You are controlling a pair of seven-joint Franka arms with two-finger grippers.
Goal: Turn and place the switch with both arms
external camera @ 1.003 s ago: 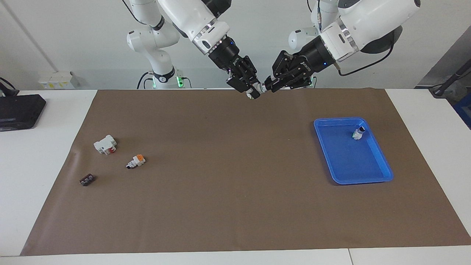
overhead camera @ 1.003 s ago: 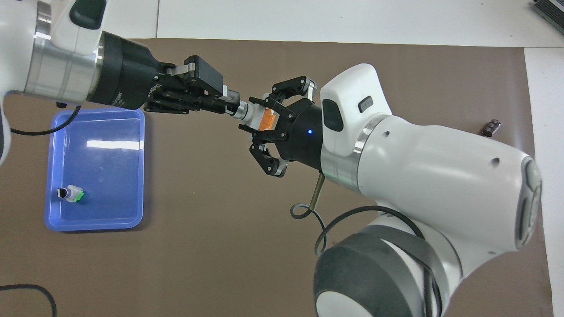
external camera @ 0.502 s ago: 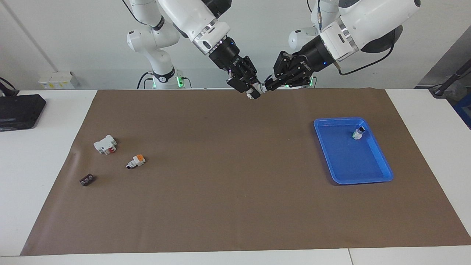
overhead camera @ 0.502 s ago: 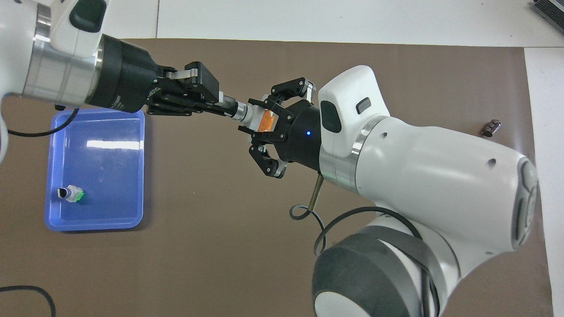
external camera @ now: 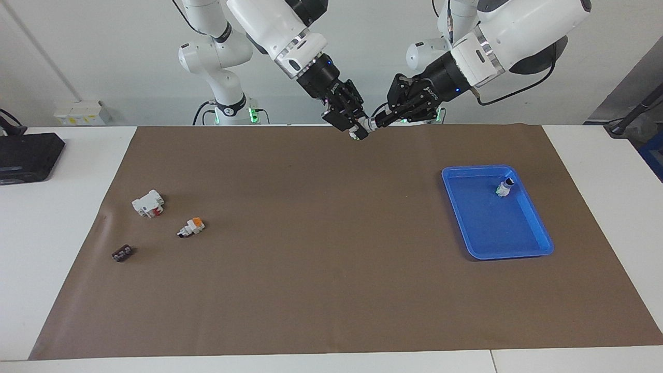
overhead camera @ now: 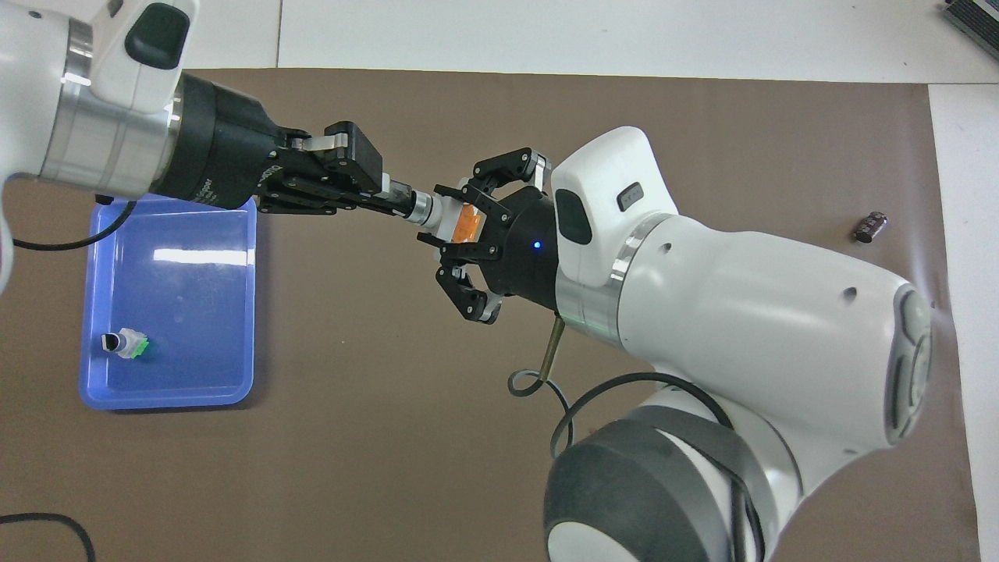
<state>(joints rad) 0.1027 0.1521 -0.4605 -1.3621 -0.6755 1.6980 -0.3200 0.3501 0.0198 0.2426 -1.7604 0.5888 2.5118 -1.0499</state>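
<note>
A white switch point(external camera: 364, 126) with an orange face point(overhead camera: 467, 222) hangs in the air between both grippers, over the middle part of the mat. My right gripper point(external camera: 356, 130) point(overhead camera: 453, 221) is shut on the switch's body. My left gripper point(external camera: 374, 124) point(overhead camera: 406, 204) is shut on its silver and black button end. A second switch point(external camera: 504, 187) point(overhead camera: 125, 344) lies in the blue tray point(external camera: 518, 243) point(overhead camera: 172, 390). A third one point(external camera: 191, 227) rests on the mat toward the right arm's end.
A white block with a red part point(external camera: 148, 203) and a small dark-brown piece point(external camera: 122, 253) point(overhead camera: 869, 227) lie beside the third switch. A brown mat point(external camera: 321, 259) covers the table. A black box point(external camera: 26, 155) sits off the mat.
My left gripper has closed onto the switch's button end. Both hands, joined at the switch, have barely moved.
</note>
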